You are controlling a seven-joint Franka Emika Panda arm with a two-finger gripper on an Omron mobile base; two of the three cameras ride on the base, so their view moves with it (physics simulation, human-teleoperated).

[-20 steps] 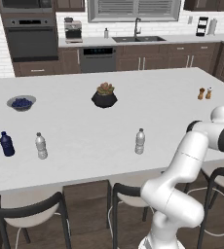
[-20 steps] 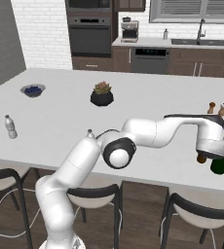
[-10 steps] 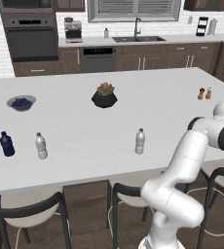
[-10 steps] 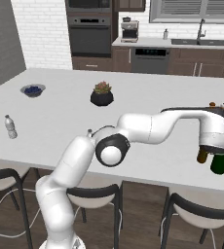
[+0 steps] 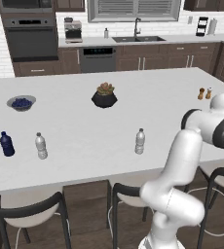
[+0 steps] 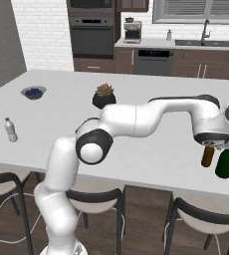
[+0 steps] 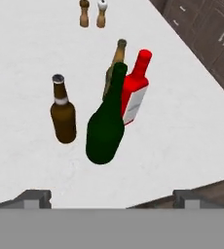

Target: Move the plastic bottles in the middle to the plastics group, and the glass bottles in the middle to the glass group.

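My gripper (image 7: pixel 111 198) is open and hangs above the counter's right end with nothing between its fingers. Just below it the dark green wine bottle (image 7: pixel 105 127) stands upright on the counter. A brown glass bottle (image 7: pixel 63 115) with a silver cap stands to its left. A slim amber bottle (image 7: pixel 115 62) pokes up behind the green one, and a red bottle (image 7: pixel 135 92) stands beside it. In the right base view the green bottle (image 6: pixel 225 163) and a brown bottle (image 6: pixel 207 156) stand under the hand. The small clear plastic bottle (image 5: pixel 140 141) stands mid-counter. The dark blue bottle (image 5: pixel 7 144) and a clear bottle (image 5: pixel 41 146) stand far left.
Salt and pepper shakers (image 7: pixel 92 12) stand beyond the glass bottles. A dark bowl with a plant (image 5: pixel 104 96) and a bowl of blueberries (image 5: pixel 21 102) sit further back. The counter's edge (image 7: pixel 182 180) runs close to the green bottle. Dark stools (image 6: pixel 203 219) line the front.
The hand has lifted a little off the green bottle, which stays standing next to the brown one. The other bottles have not moved.
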